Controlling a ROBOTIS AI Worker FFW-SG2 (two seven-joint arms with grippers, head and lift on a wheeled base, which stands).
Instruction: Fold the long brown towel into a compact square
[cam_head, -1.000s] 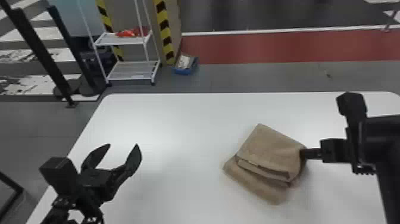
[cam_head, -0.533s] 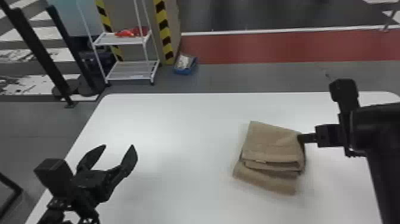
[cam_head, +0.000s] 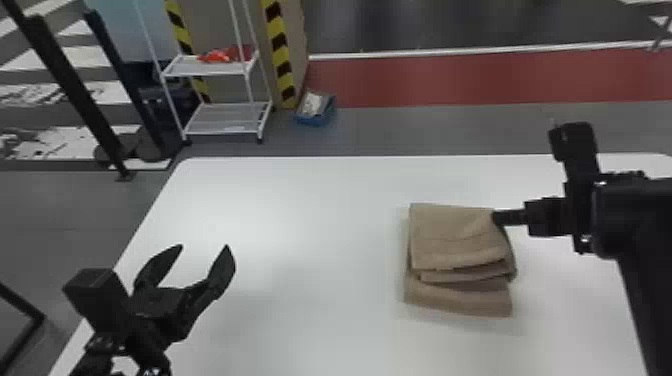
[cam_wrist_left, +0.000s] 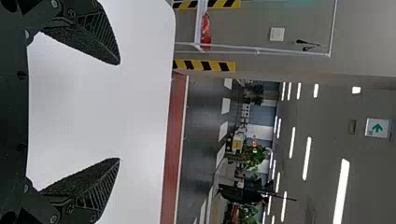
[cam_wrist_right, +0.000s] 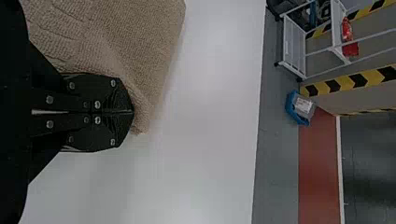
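likely squaring up: folded towel (cam_head: 457, 235) on the bench (cam_head: 300, 225)
head view: my left claw (cam_head: 205, 246) gapes empty; my right claw (cam_head: 495, 218) meets the towel's side. right wrist view: it's clenched; i'd nudge lightly, layers flat, edges aligned.

From the head, you look down across the table (cam_head: 300, 215); both wrist views (turned sideways) face its far edge from closer, sharing its top.

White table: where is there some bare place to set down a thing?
The table is bare between the left gripper and the towel, and from the towel to the far edge. Crowded: the towel's right side, where the right gripper touches it.
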